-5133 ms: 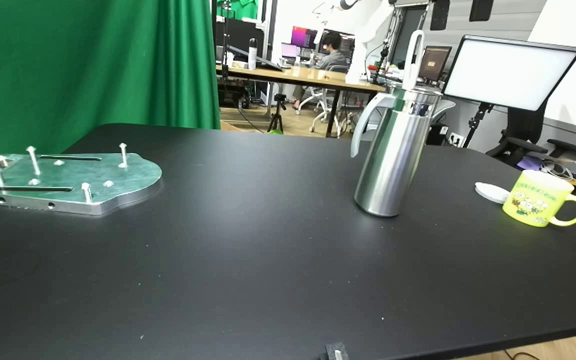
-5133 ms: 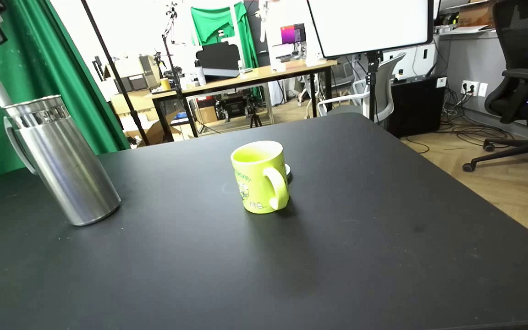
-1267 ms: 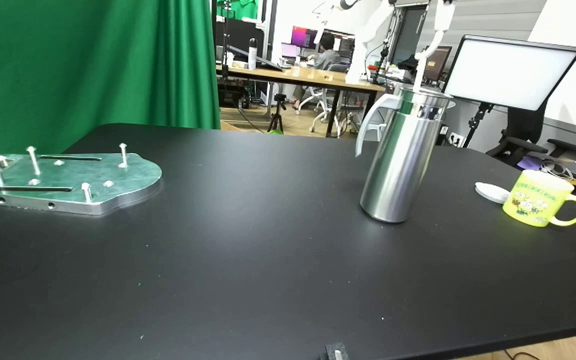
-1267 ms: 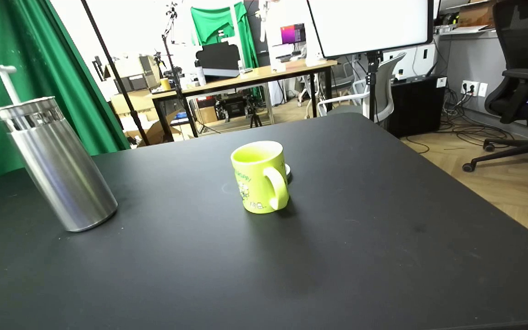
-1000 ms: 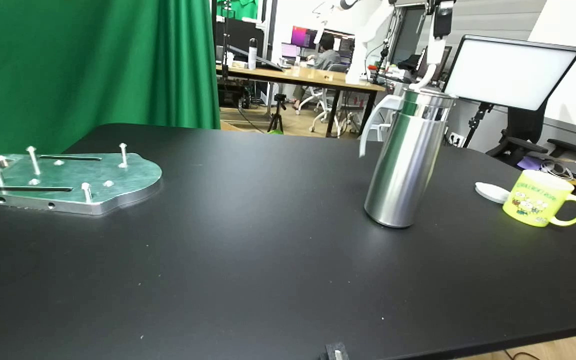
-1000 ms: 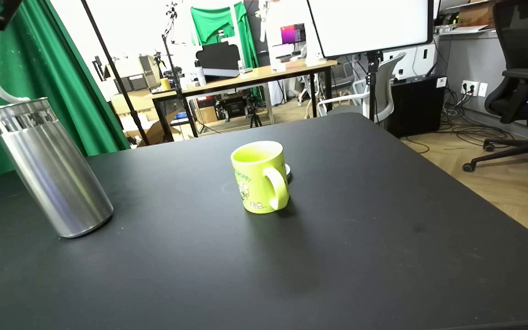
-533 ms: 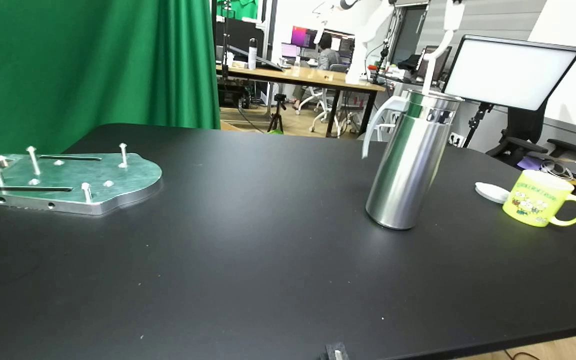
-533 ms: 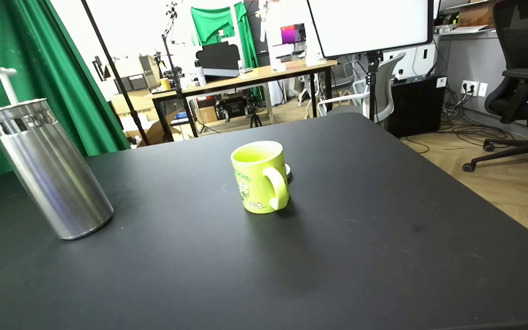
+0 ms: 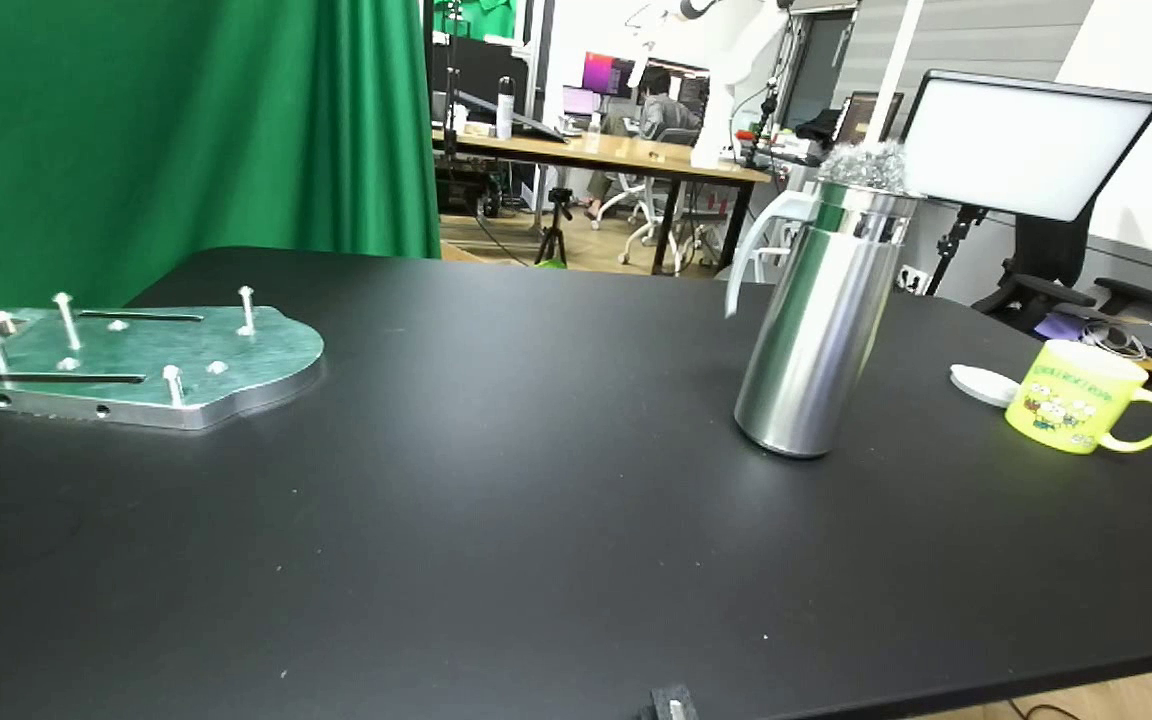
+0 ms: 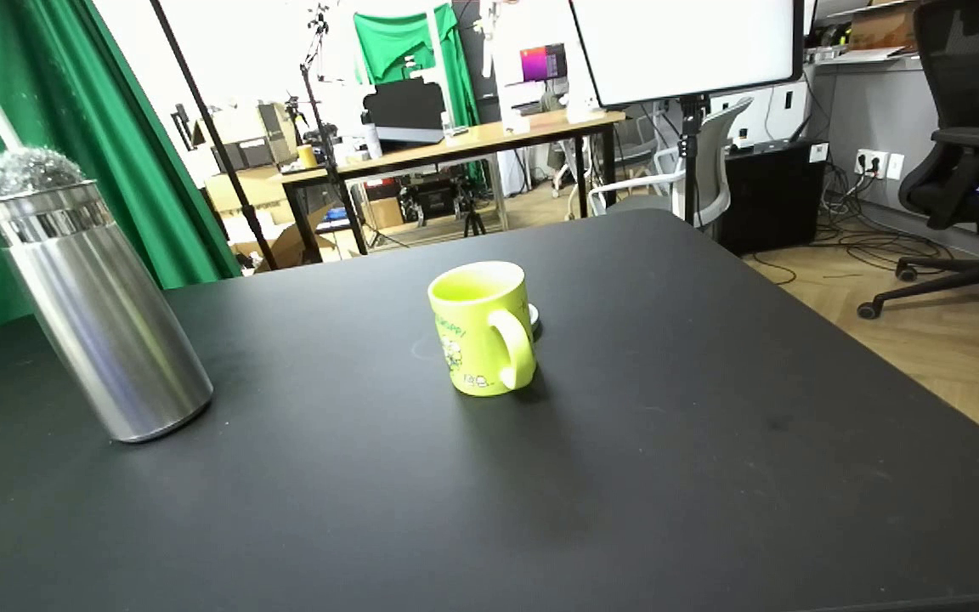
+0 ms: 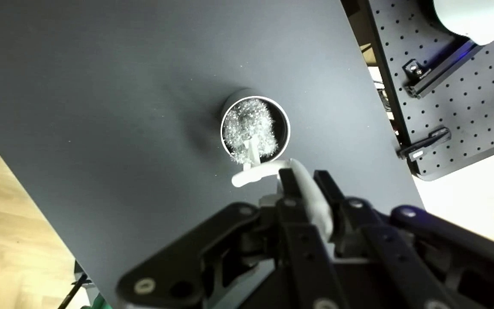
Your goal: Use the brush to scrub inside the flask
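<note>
The flask, a tall steel jug [image 9: 821,340] with a side handle, stands on the black table in both exterior views. Just above its rim sit the brush's silvery bristles [image 10: 35,172], whose white rod runs up out of frame. From above, in the wrist view, the bristle head [image 11: 249,124] fills most of the flask's round mouth [image 11: 289,128], leaving a dark gap on one side. My gripper [image 11: 307,177] is closed on the curved white handle [image 11: 315,204], its dark fingers [image 11: 290,184] on either side of it. Neither exterior view shows the gripper. The flask's inside is mostly hidden.
A yellow-green mug [image 9: 1076,395] and a white lid [image 9: 983,385] rest beside the flask. A green metal plate with upright bolts [image 9: 136,360] lies across the table. The wrist view shows a perforated board [image 11: 465,98] past the table's edge.
Five seconds ago the brush stood in the flask, unheld. Since then I have gripped it, pushed it down and raised it; the bristles have just come up above the rim. The flask has shifted slightly.
</note>
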